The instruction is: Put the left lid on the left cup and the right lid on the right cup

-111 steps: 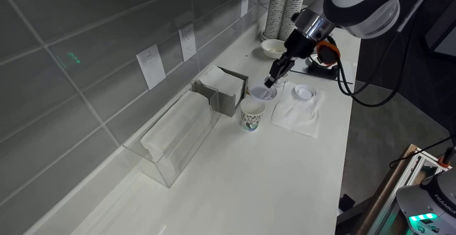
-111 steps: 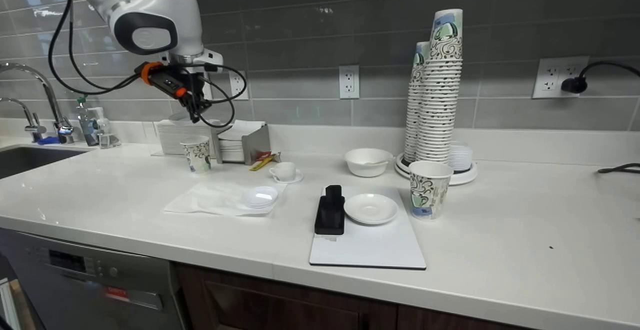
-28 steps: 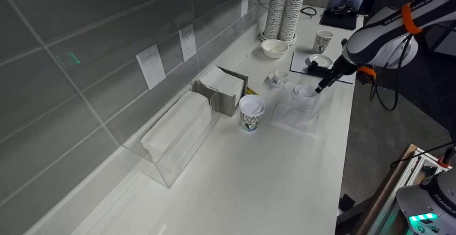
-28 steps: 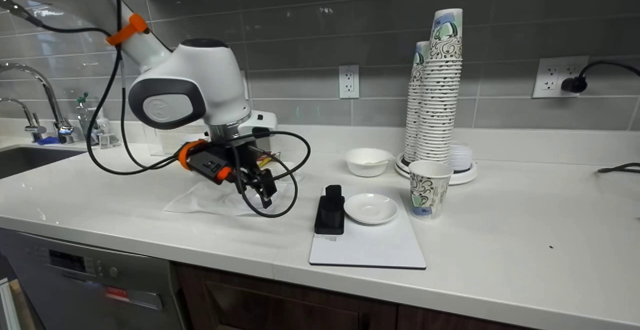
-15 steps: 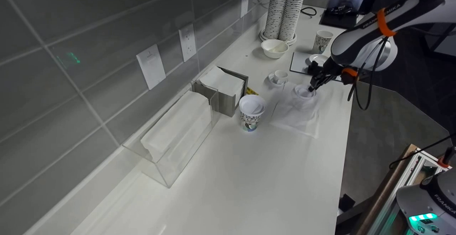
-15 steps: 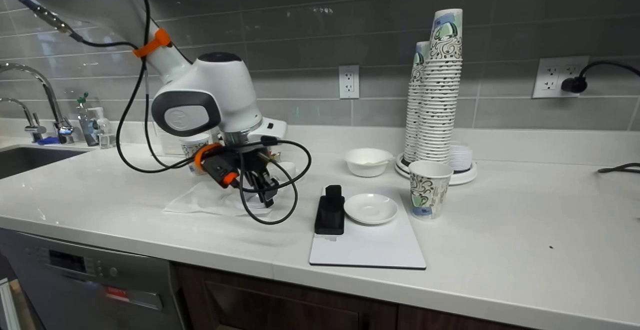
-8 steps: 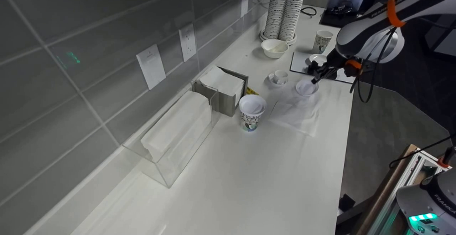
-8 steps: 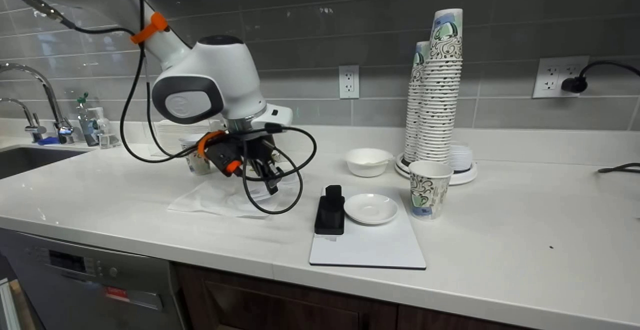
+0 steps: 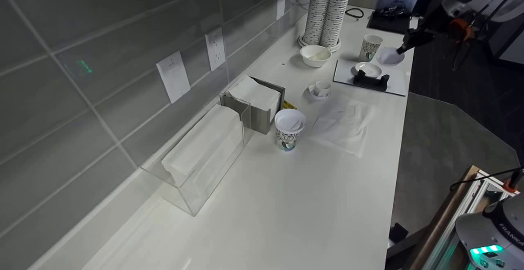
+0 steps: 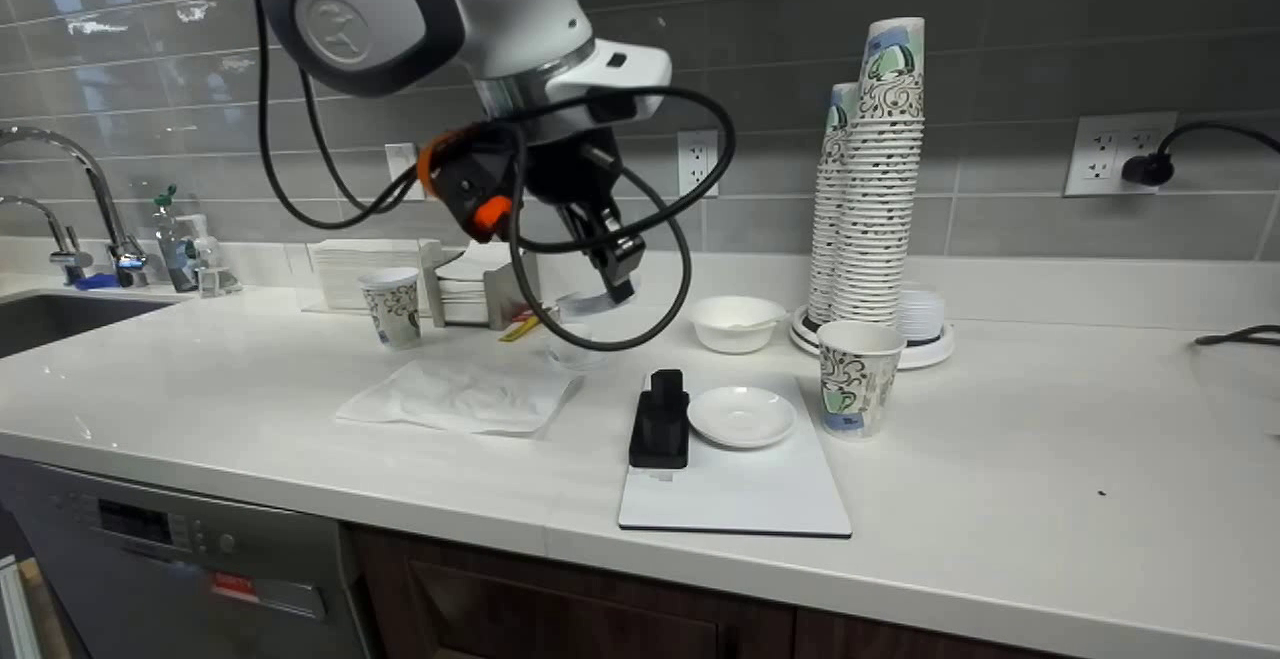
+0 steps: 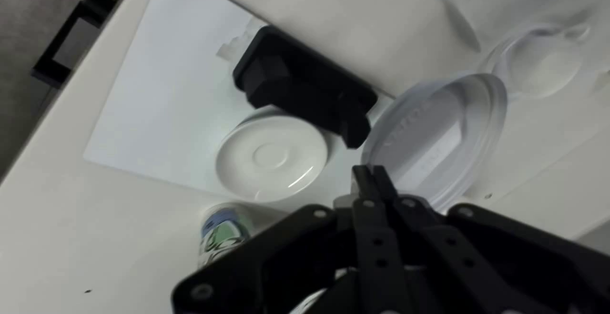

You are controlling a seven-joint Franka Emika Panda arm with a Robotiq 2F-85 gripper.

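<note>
The left cup [image 10: 392, 311] is covered by a lid [image 9: 290, 119]; near it a napkin [image 10: 460, 399] is spread on the worktop [image 10: 250, 379]. The other lid [image 11: 431, 135] is pinched at its rim by the claw [image 11: 371, 170], tilted, in the air. In an exterior view a black stand [image 10: 660, 429] and a saucer [image 10: 742, 417] are seen between it and the right cup [image 10: 858, 379].

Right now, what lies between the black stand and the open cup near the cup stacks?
A white saucer lies between the black stand and the open cup; both exterior views and the wrist view show it.
</note>
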